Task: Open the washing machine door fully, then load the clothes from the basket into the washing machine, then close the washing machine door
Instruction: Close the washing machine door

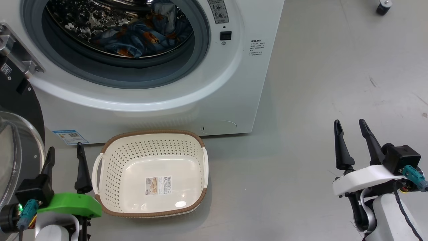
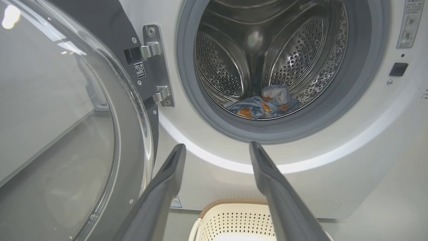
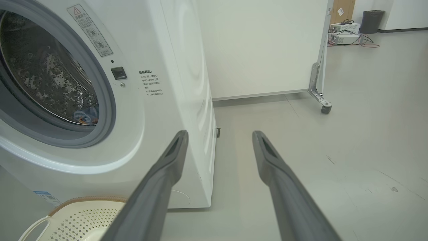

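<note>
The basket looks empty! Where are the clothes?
In the head view, upper left, the clothes lie inside the washing machine, low in its drum, beyond the basket.

Door (image 2: 67,134) open, clothes (image 1: 140,35) in machine (image 1: 234,83), basket (image 1: 113,167) bare

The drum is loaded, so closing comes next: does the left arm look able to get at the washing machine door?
Probably yes. The left gripper, open and empty, sits beside the washing machine door, which stands swung out on that side with nothing between them.
</note>
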Robot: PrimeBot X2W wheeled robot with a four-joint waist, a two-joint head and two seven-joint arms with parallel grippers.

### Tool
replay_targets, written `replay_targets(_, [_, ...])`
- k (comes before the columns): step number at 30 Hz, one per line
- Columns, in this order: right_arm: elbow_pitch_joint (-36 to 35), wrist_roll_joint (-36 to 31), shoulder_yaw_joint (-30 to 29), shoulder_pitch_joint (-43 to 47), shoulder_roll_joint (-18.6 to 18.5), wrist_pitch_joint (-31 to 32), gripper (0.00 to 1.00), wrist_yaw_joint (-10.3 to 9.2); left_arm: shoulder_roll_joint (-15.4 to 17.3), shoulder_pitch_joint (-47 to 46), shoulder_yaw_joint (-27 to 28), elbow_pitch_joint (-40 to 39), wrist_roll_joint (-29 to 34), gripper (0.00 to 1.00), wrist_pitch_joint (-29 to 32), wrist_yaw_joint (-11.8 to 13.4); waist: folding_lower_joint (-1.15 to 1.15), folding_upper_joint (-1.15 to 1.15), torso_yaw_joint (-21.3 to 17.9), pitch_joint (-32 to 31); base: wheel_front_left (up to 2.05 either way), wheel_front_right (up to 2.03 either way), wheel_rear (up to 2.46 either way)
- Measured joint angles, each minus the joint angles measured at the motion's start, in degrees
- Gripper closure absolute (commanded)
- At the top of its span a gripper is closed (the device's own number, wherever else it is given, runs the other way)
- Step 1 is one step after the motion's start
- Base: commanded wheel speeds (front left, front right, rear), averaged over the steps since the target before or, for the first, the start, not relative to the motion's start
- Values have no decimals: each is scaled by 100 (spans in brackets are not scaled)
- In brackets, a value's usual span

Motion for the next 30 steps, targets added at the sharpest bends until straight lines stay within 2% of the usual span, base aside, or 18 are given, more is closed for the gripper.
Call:
replay_targets(16, [54, -8, -3, -3, 13, 0, 0, 0, -5, -3, 41, 11, 1, 0, 0, 1, 0, 0, -2, -34, -10, 10, 0])
replay_targets(30, [69, -7, -9, -3, 45, 0, 0, 0, -18, -7, 48, 22, 11, 0, 0, 8, 0, 0, -15, -13, -66, 66, 0])
